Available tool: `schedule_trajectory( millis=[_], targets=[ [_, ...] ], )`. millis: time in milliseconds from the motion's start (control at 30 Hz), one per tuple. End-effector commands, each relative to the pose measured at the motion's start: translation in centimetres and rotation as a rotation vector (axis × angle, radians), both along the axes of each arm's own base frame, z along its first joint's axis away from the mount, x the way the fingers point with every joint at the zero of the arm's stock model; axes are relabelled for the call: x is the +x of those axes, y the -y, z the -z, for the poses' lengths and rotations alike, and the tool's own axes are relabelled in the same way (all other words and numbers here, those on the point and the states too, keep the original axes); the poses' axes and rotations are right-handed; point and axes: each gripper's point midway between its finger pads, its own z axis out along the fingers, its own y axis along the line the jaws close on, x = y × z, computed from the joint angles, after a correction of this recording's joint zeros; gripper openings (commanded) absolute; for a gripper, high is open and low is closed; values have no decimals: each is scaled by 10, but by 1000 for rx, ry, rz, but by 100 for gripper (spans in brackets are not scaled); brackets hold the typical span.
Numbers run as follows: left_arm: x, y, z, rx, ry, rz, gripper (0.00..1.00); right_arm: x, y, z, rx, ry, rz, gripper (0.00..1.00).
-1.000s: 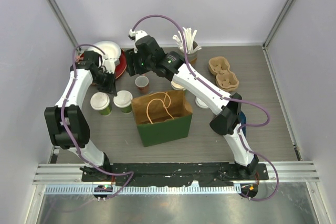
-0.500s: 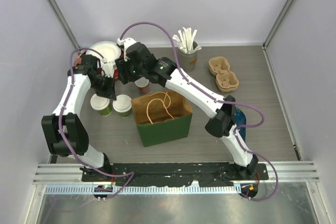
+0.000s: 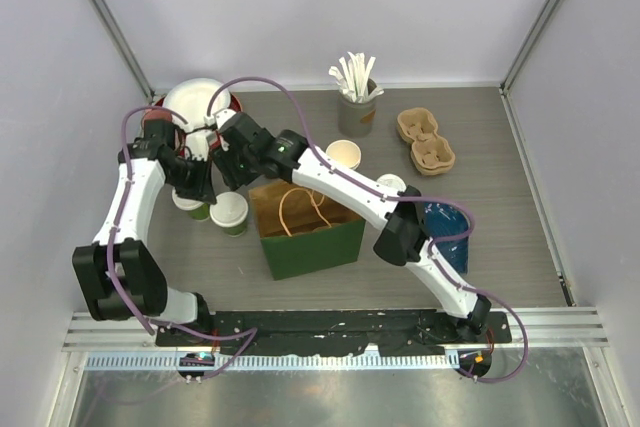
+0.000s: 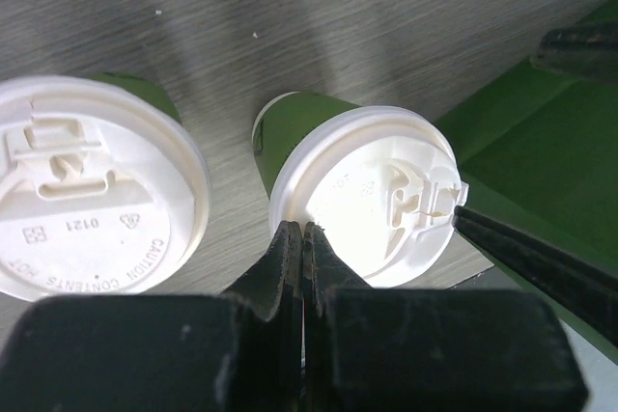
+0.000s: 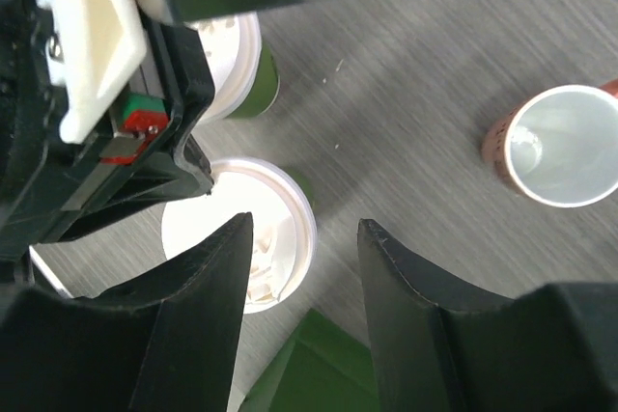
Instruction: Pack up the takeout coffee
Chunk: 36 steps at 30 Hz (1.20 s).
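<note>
Two green takeout coffee cups with white lids stand left of the green paper bag (image 3: 312, 232). The nearer cup (image 3: 229, 212) (image 4: 362, 195) (image 5: 241, 229) is beside the bag; the other (image 3: 188, 203) (image 4: 92, 200) (image 5: 237, 65) is further left. My left gripper (image 3: 200, 187) (image 4: 304, 231) is shut and empty, its tips at the rim of the nearer cup's lid. My right gripper (image 3: 232, 169) (image 5: 304, 224) hangs open just above that same cup, one finger (image 5: 208, 277) over the lid, nothing between the fingers. An open cream-inside cup (image 3: 343, 154) and another white-topped cup (image 3: 390, 185) stand behind the bag.
A small red-and-white cup (image 5: 560, 147) stands open close to the right gripper. White plates on a red one (image 3: 195, 102) sit at the back left. A cup of stirrers (image 3: 355, 97) and a cardboard cup carrier (image 3: 425, 140) are at the back. A blue object (image 3: 445, 232) lies right of the bag.
The right arm has swung left and forward from the back to hang over the lidded cups, its jaws narrowing a little. The left gripper has moved nearer, to the cup beside the bag.
</note>
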Motion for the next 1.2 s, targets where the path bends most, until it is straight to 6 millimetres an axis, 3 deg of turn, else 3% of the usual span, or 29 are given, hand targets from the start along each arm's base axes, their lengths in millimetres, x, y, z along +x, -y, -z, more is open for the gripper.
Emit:
schedule_trajectory(
  millis=[0,267,467,633,867,1033,1167],
  targets=[
    [-10,0,-7,-23,23,-6,0,-14,-5,-15,-3,32,-45,52],
    [-11,4,-2,-50,14,-6,0,-31,-4,20,-79,-54,-87,49],
    [-10,4,-3,-44,25,-7,0,-31,1,42,-131,-80,-73,45],
    [-10,3,-5,-40,35,-7,0,-33,0,51,-143,-96,-79,42],
    [-10,3,-2,-40,30,-11,0,-46,-8,57,-109,-168,-130,31],
    [-8,2,0,-39,28,-22,0,-54,-8,57,-103,-204,-144,31],
    [-6,3,-2,-44,35,-24,0,-56,-5,71,-134,-220,-148,31]
  ],
)
